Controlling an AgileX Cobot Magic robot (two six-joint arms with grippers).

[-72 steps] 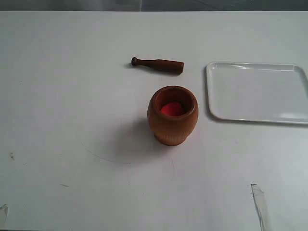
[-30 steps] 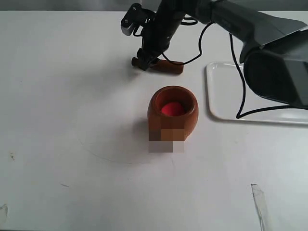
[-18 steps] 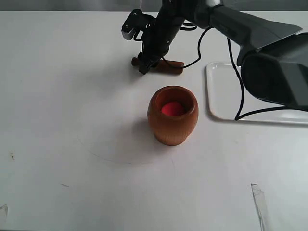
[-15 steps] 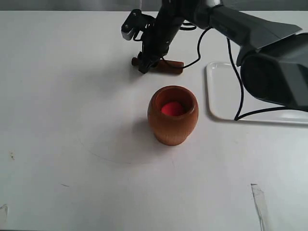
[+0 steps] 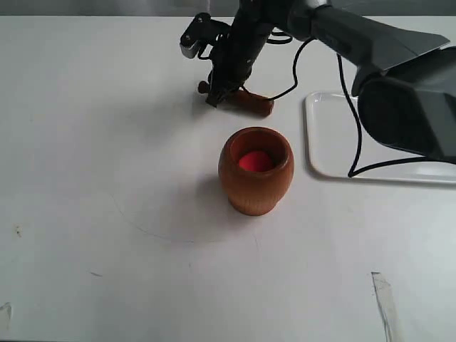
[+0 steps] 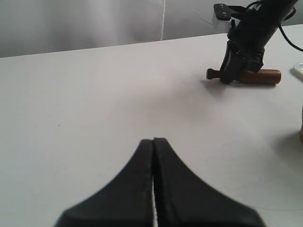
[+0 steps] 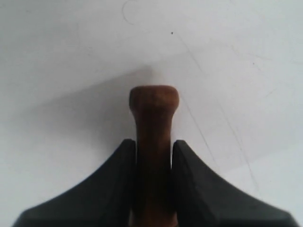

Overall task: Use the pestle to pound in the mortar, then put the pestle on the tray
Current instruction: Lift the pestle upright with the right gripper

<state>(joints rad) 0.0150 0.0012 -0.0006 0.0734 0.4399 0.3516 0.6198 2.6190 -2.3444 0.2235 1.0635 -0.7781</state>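
Note:
The brown wooden mortar point(image 5: 255, 174) stands mid-table with a red lump point(image 5: 254, 161) inside. Behind it lies the dark pestle point(image 5: 251, 102), slightly slanted, its knobbed end point(image 5: 204, 87) toward the left. My right gripper point(image 5: 217, 96) reaches across from the right and is shut on the slim part of the pestle point(image 7: 154, 106), whose knob sticks out past the fingertips point(image 7: 127, 147). The white tray point(image 5: 385, 139) lies right of the mortar. My left gripper point(image 6: 153, 140) is shut on nothing, well above bare table, and sees the pestle point(image 6: 259, 76) far off.
The right arm's grey body point(image 5: 406, 85) and black cable point(image 5: 356, 128) hang over the tray. A strip of tape point(image 5: 382, 296) and faint scuffs mark the front of the white table point(image 5: 107, 178).
The right gripper came down onto the pestle and closed on it. The pestle now sits slanted, its knobbed end a bit higher than before. The mortar has not moved.

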